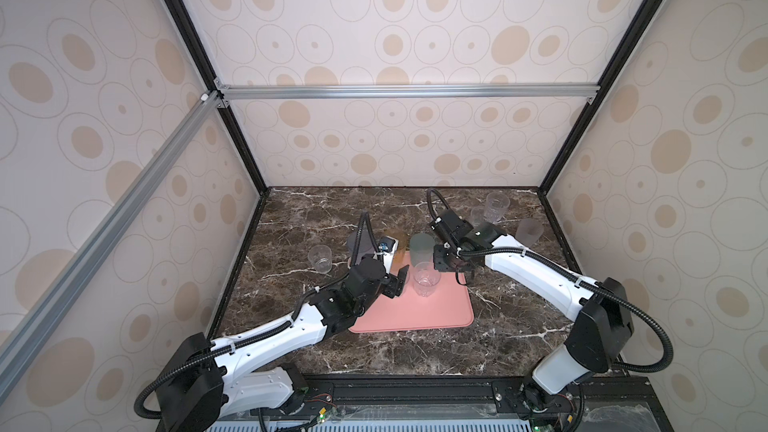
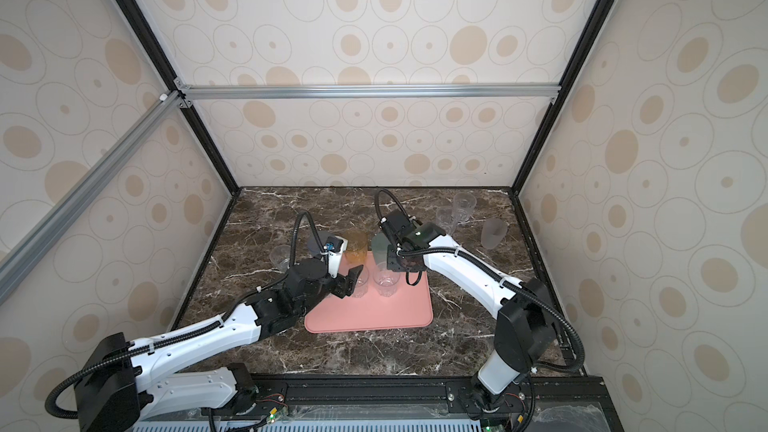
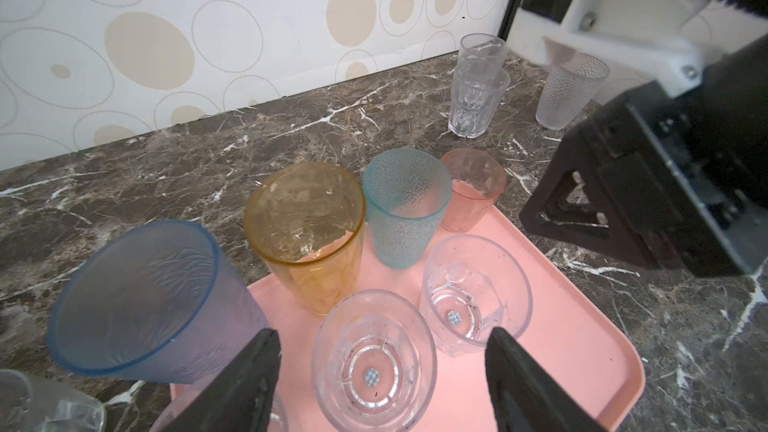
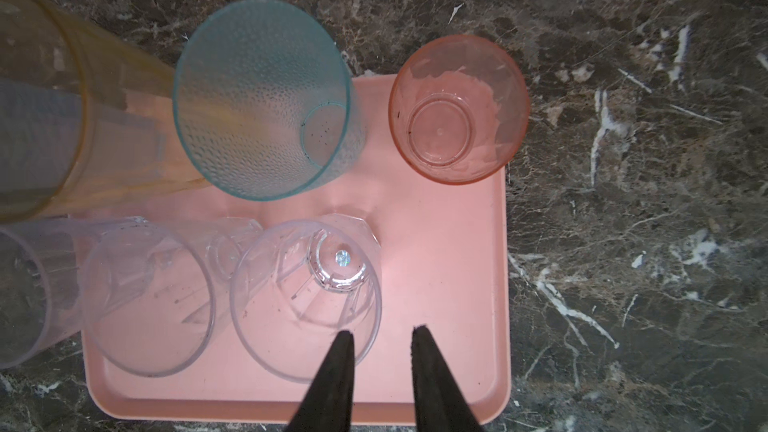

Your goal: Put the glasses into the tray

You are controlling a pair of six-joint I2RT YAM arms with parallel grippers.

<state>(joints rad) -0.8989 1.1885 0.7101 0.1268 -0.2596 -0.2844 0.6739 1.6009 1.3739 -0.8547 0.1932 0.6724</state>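
1. My left gripper (image 3: 382, 331) is spread wide high over the tray (image 4: 449, 284). Its fingers (image 3: 249, 380) are still well short of a small clear glass (image 3: 374, 363), so it grips nothing.
2. My right gripper (image 4: 382, 330) hangs above the right part of the tray. Its fingers are only slightly parted, with nothing clamped between them. The rim of a second clear glass (image 4: 307, 297) runs just beside one fingertip.
3. The tray lies in the middle of the table (image 1: 415, 351).
4. Along its far edge the amber glass (image 3: 305, 218), the teal glass (image 3: 405, 201) and the shorter pink glass (image 3: 473, 189) stand upright, close together.
5. The grey-blue glass (image 3: 137, 297) stands by the tray's far left corner, just beside the amber glass. I cannot tell whether its foot is inside the rim.
6. Four glasses stand off the tray, on the table:
   - a lone clear glass (image 1: 320, 258) to the left;
   - a faceted clear glass (image 3: 478, 101) near the far right corner;
   - a far clear glass (image 3: 484, 49) right behind the faceted one;
   - a frosted glass (image 3: 571, 89) beside that pair.
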